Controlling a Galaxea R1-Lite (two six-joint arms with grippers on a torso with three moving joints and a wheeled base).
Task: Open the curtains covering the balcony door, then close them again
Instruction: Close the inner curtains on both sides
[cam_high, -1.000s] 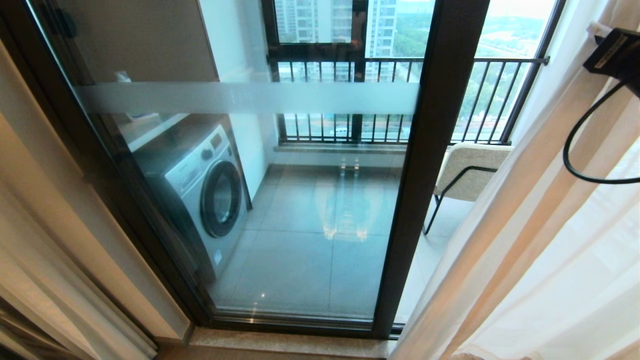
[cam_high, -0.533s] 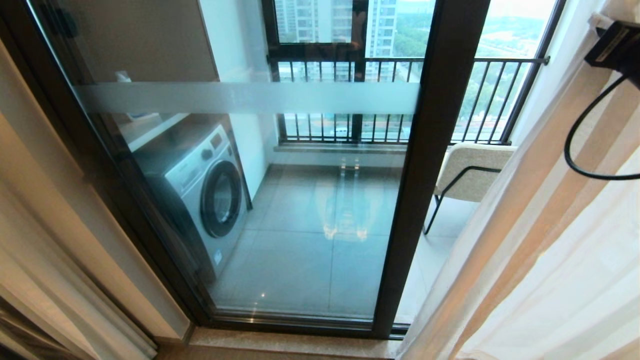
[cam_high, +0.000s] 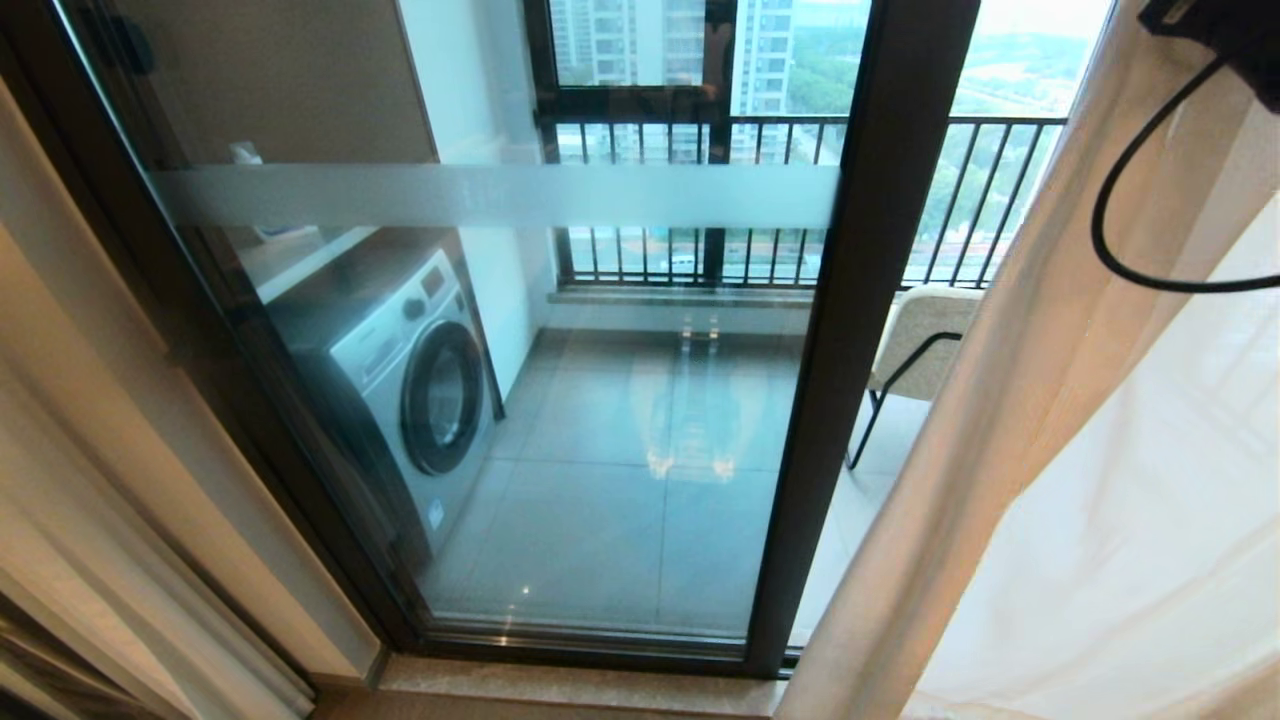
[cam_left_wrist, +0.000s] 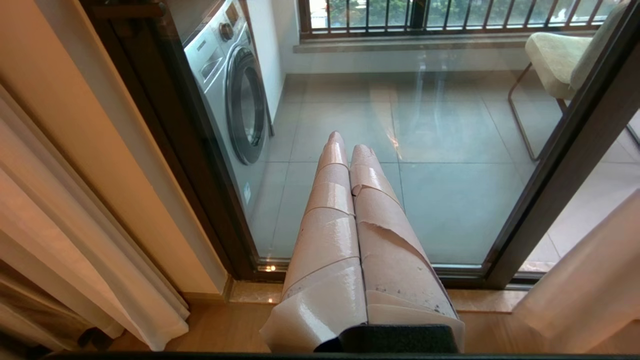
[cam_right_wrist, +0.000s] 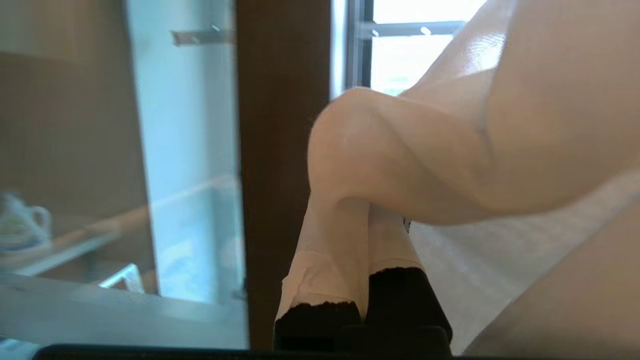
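Beyond the balcony door (cam_high: 640, 400), a tall glass panel in a dark frame with a frosted band across it, lie a tiled balcony floor (cam_high: 620, 520), a washing machine (cam_high: 410, 380) on the left, a railing (cam_high: 800, 200), and a pale chair (cam_high: 925, 335) on the right. The glass in front of the robot is mostly uncovered. On the right, the curtains (cam_high: 1050, 450), a tan drape with sheer white fabric beside it, hang in a slanted bunch, overlapping the right edge of the chair. Another tan drape (cam_high: 90, 520) hangs gathered at the far left, against the wall.

At the upper right of the head view, a dark part of the right arm with a looping black cable (cam_high: 1140, 230) sits against the fabric. In the right wrist view, the right gripper (cam_right_wrist: 362, 215) has its taped fingers (cam_right_wrist: 330, 260) pressed together, with a fold of the drape bulging over their tips. Whether cloth is truly pinched between them cannot be told; it seems hooked or caught so the arm can carry it sideways.

The left gripper (cam_left_wrist: 347, 145) hangs idle, low in front of the glass, fingers pressed together on nothing.

Room for movement lies leftward across the bare glass, past the door's central dark upright (cam_high: 860, 330) to the gathered drape at the far left. The right side is crowded by fabric, and the cable hangs close enough to risk snagging.
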